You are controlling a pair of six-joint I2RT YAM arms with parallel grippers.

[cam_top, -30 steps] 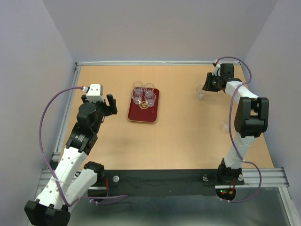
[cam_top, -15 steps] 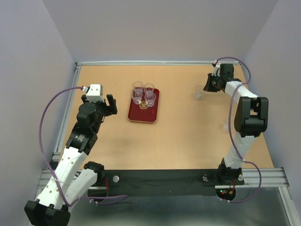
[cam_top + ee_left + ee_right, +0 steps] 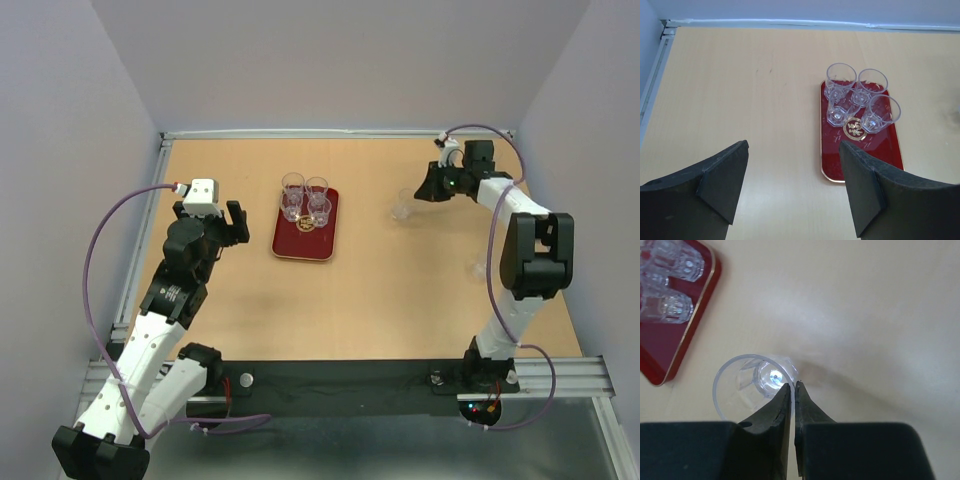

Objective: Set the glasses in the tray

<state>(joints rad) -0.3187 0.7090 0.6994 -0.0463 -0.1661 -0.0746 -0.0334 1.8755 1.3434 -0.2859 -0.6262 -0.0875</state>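
Low in the right wrist view, the right gripper (image 3: 792,386) pinches its black jaws on the wall of a small clear round tumbler (image 3: 742,382). The left gripper (image 3: 793,147) hangs, jaws wide apart, over the pale wooden table (image 3: 740,75). Beyond, four clear glasses (image 3: 840,107) crowd the far end of the dark red rectangular tray (image 3: 880,147). Only the top view catches a faint sixth glass (image 3: 480,268), barely readable at right of frame, and lilac walls (image 3: 330,60).
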